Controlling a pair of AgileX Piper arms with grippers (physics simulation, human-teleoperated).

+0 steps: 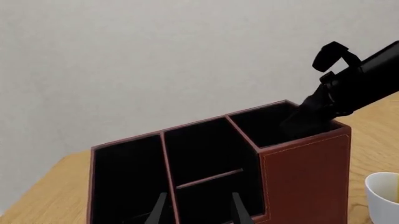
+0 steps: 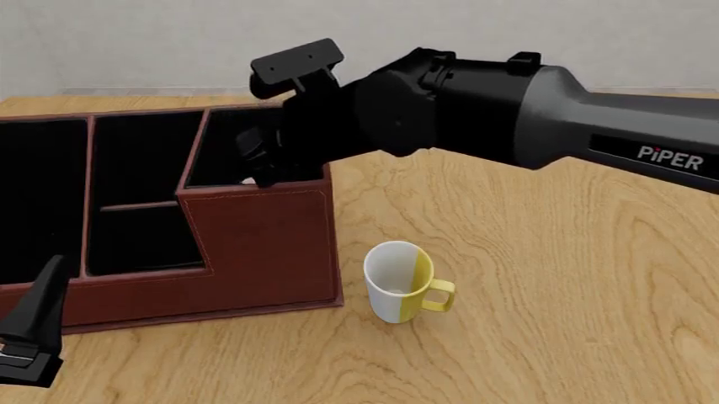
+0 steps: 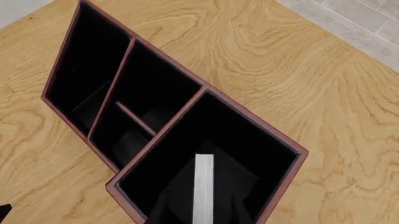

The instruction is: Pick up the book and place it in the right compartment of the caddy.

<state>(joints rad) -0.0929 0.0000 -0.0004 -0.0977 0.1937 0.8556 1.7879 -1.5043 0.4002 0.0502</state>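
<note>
Left gripper: near the caddy's low front, fingers apart, holding nothing.
Right gripper: reaching into the right compartment; my jaw state cannot be told.
Book: upright inside that compartment of the caddy, white edge between my fingers.
Mug: beside the caddy.

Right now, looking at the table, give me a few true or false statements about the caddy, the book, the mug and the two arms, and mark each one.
1. The right gripper reaches down into the right compartment of the caddy. True.
2. The book lies flat on the table beside the mug. False: its white page edge shows inside the right compartment, between the right gripper's fingers.
3. The mug stands upright on the table, outside the caddy. True.
4. The left gripper is holding the mug. False: it hangs over the caddy's lower front sections, with nothing between its fingers.
5. The mug is all red. False: it is white and yellow.
</note>
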